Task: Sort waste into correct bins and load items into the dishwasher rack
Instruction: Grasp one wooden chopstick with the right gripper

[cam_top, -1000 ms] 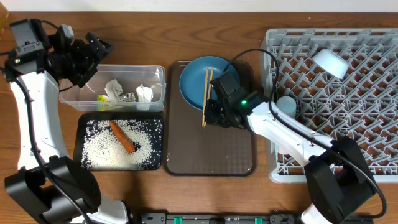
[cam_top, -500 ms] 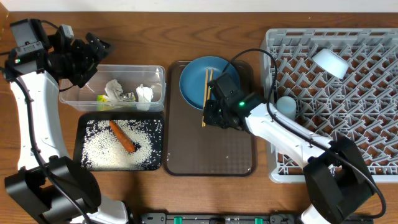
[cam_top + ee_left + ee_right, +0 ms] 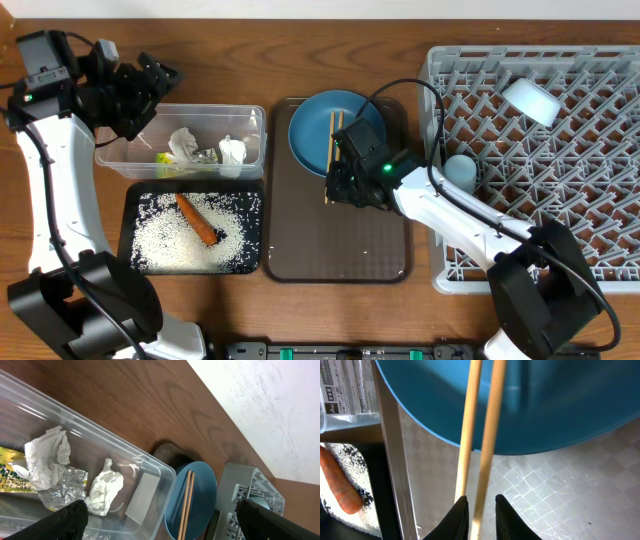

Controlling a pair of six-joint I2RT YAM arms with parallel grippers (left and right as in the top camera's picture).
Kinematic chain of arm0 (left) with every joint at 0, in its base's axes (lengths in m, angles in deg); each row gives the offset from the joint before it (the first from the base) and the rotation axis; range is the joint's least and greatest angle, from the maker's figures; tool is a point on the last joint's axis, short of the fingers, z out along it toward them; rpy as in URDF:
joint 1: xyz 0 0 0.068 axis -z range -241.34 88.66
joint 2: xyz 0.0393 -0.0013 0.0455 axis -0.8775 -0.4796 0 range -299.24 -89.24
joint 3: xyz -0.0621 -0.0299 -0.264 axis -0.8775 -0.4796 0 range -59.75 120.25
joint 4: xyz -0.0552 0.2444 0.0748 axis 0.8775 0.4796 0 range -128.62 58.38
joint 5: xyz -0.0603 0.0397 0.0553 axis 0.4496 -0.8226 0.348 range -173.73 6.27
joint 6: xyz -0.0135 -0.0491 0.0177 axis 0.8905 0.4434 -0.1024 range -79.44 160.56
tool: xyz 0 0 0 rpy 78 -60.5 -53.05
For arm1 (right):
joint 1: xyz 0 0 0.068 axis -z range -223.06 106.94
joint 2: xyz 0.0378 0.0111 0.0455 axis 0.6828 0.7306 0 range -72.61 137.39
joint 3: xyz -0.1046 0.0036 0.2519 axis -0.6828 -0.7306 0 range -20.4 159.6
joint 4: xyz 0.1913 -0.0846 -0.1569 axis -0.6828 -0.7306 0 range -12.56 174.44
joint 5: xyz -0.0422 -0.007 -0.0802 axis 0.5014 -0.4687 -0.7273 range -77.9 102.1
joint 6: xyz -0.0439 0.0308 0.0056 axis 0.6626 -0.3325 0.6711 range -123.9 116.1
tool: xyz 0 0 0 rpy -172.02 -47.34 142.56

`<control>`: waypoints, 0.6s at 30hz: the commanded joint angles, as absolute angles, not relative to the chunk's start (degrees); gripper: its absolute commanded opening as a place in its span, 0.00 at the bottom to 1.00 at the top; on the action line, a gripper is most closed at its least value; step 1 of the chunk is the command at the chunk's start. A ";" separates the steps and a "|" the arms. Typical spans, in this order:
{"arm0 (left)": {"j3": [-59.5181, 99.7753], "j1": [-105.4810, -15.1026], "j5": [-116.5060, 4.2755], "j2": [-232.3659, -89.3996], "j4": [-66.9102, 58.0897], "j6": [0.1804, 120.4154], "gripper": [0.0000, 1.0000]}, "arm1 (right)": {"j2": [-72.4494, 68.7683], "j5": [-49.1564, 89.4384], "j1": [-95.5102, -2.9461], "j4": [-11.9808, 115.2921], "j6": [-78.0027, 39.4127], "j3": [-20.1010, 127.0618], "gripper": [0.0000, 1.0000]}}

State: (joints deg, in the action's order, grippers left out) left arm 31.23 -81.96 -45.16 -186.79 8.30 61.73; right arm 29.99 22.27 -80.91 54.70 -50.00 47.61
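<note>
Two wooden chopsticks point(image 3: 331, 150) lie with their far ends on the blue plate point(image 3: 350, 120) and their near ends on the brown tray. My right gripper point(image 3: 333, 188) is down at the near ends. In the right wrist view its fingers point(image 3: 480, 505) are closed narrowly around one chopstick point(image 3: 490, 420), and the other stick runs under the left finger. My left gripper point(image 3: 140, 92) is open and empty, hovering over the back left of the clear tub point(image 3: 255, 115). The tub holds napkins point(image 3: 50, 452) and a wrapper point(image 3: 10, 477). The black tray point(image 3: 128, 205) holds rice and a carrot point(image 3: 198, 220).
The dark brown serving tray point(image 3: 340, 245) sits in the middle. The grey rack point(image 3: 560, 180) at the right holds a white bowl point(image 3: 530, 100) and a light-blue cup point(image 3: 460, 170). The right arm's cable arcs over the tray and rack edge. No pinkish-white cup shows.
My right gripper has shifted slightly left along the chopsticks' near ends. The chopsticks and the left arm have not moved.
</note>
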 commanded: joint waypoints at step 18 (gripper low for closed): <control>30.84 -82.27 -45.86 -187.19 8.50 61.82 0.96 | 30.52 19.76 -80.82 52.54 -50.55 47.17 0.10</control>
State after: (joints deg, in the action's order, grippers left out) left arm 31.23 -81.96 -45.19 -186.79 8.30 61.73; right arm 29.99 20.81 -80.91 52.48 -50.09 47.61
